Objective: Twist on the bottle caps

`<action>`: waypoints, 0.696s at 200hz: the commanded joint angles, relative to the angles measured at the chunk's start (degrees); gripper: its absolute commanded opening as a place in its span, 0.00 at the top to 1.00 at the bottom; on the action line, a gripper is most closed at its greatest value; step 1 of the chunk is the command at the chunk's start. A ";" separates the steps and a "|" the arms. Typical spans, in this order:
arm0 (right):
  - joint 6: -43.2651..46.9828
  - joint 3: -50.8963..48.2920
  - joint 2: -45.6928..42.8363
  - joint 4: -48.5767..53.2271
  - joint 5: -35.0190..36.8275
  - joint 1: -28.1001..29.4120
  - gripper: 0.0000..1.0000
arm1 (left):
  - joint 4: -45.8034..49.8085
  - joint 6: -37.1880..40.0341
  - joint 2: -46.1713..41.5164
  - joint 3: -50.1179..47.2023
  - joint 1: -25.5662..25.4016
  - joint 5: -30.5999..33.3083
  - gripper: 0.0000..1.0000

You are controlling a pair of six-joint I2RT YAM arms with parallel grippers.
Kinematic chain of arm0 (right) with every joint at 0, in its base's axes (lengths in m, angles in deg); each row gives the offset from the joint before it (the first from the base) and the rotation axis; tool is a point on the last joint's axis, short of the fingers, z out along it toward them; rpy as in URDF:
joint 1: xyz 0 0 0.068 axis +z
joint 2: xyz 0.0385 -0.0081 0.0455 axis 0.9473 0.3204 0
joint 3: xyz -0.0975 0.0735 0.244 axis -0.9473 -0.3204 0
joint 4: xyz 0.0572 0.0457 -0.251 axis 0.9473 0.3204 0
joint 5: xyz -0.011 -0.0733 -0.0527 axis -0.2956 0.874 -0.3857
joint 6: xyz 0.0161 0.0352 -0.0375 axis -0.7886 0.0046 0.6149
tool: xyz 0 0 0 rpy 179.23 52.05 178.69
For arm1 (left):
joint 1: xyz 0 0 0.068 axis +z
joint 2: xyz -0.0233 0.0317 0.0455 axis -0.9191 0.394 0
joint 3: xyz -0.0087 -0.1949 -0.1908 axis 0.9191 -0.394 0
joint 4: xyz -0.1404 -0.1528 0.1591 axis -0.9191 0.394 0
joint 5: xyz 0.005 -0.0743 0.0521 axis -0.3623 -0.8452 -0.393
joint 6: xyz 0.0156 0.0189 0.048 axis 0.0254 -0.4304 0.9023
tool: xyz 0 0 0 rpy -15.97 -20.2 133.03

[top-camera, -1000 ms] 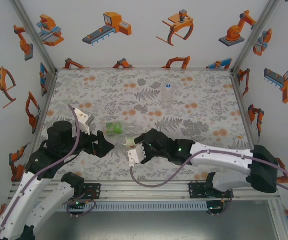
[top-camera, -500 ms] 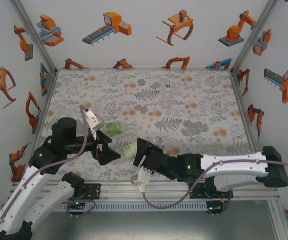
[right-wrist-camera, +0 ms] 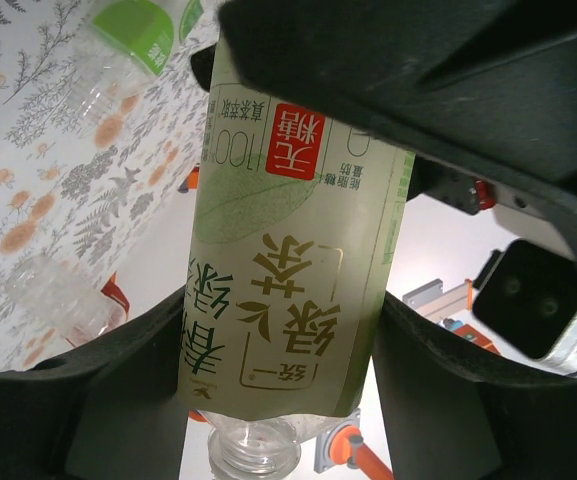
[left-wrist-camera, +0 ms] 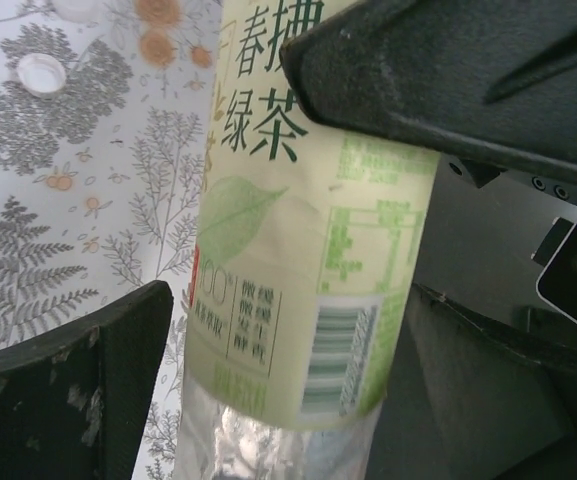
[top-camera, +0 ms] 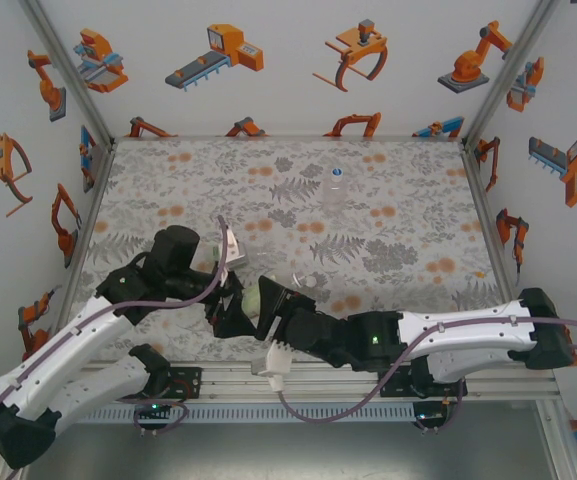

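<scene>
Left gripper: swung in from 9 o'clock, fingers apart, straddling green-tea bottle.
Right gripper: stayed clamped on it.
Bottle cap: lay loose at 10 o'clock; capping pending.

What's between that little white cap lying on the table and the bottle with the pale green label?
Nothing but bare flowered tablecloth lies between the cap and the pale-labelled bottle, as the left wrist view shows.
</scene>
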 commanded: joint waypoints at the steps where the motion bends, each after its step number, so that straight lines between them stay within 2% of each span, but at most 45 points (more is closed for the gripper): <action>1: 0.73 2.13 0.78 -1.22 2.44 0.77 0.76 | -1.09 2.35 1.41 2.02 -1.33 -3.16 0.13; 41: 0.73 2.51 1.31 -0.91 3.26 1.14 0.75 | -1.05 1.66 2.70 1.91 -2.15 -3.21 0.32; 65: 0.73 1.99 1.29 -1.27 4.03 1.15 0.69 | -1.04 1.12 2.24 1.60 -2.24 -2.19 0.45; 73: 0.73 1.78 1.13 -1.58 4.47 1.23 0.62 | -1.02 0.93 1.91 1.47 -2.23 -1.73 0.47; 102: 0.73 1.33 0.35 -2.43 6.15 1.24 0.19 | -1.31 0.02 0.36 0.44 -2.26 0.75 0.50; 113: 0.73 1.19 -0.40 -2.84 6.42 1.24 0.14 | -1.71 -0.36 -0.56 -0.22 -2.31 1.88 0.51; 139: -0.44 0.49 -2.96 -3.03 6.34 1.15 0.13 | -2.92 -1.41 -2.83 -1.70 -2.23 5.12 0.53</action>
